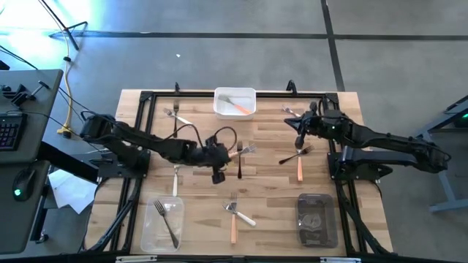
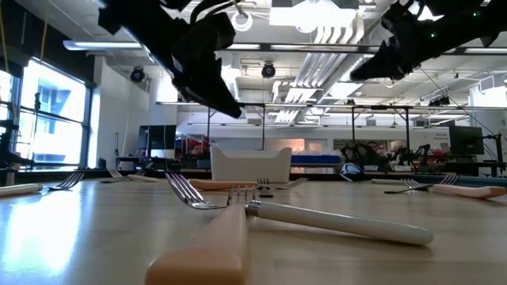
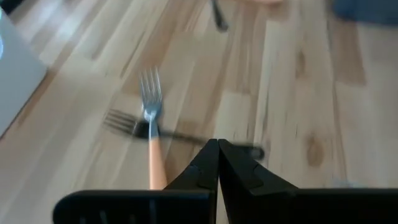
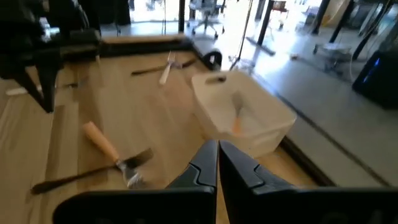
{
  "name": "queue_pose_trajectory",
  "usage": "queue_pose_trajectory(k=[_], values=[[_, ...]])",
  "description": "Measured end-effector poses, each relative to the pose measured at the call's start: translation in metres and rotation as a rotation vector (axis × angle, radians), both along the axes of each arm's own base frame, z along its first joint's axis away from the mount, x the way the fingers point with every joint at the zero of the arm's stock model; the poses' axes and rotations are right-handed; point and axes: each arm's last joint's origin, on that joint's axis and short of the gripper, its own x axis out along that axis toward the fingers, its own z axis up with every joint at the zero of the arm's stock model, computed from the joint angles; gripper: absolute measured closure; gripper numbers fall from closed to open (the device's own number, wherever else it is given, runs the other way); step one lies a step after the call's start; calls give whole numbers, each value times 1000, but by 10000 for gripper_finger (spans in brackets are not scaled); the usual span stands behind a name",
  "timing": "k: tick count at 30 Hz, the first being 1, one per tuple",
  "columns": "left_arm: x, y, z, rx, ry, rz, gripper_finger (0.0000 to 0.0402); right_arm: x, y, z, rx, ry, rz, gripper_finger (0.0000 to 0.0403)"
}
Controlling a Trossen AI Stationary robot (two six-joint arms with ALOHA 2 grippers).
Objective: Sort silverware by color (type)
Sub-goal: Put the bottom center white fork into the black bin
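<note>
A wooden bench (image 1: 270,197) seen from above, with forks scattered across it and three trays: a white tray (image 1: 235,102) at the far edge holding an orange fork (image 1: 240,107), a clear tray (image 1: 162,225) at the near left holding a metal fork (image 1: 167,221), and a dark tray (image 1: 316,219) at the near right.

The left tool (image 1: 218,174) hovers mid-bench, fingers pressed together and empty, just above a crossed pair — an orange fork (image 3: 152,149) lying over a dark fork (image 3: 180,135). The right tool (image 1: 300,139) hangs over the far right, also closed on nothing, near another crossed pair (image 1: 297,156). More forks lie near the front edge (image 1: 238,214) and at the far left (image 1: 175,117).

The risk here, as I judge it: a closed tool descending would only shove the crossed forks, and a grab at the crossing might lift both colours together.
</note>
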Motion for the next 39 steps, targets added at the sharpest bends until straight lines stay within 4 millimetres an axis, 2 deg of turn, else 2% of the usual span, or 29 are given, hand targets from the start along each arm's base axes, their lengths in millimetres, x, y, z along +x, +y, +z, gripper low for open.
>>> queue_pose_trajectory(k=[7,17,21,26,30,34,39], values=[[-12,11,-26,2,-127,-56,401,10,16,-15,128,78,7,403],[-44,15,-54,22,-321,-51,401,50,76,-48,247,147,74,403],[-51,17,-58,74,-332,-7,401,65,104,-59,289,86,127,403],[-55,20,-61,111,-337,57,401,85,138,-69,289,114,137,403],[-55,19,-61,103,-339,45,401,111,168,-72,272,150,178,403],[-55,19,-60,119,-344,33,401,137,197,-75,329,188,235,401],[-55,19,-60,138,-342,22,401,163,223,-90,386,267,250,372]])
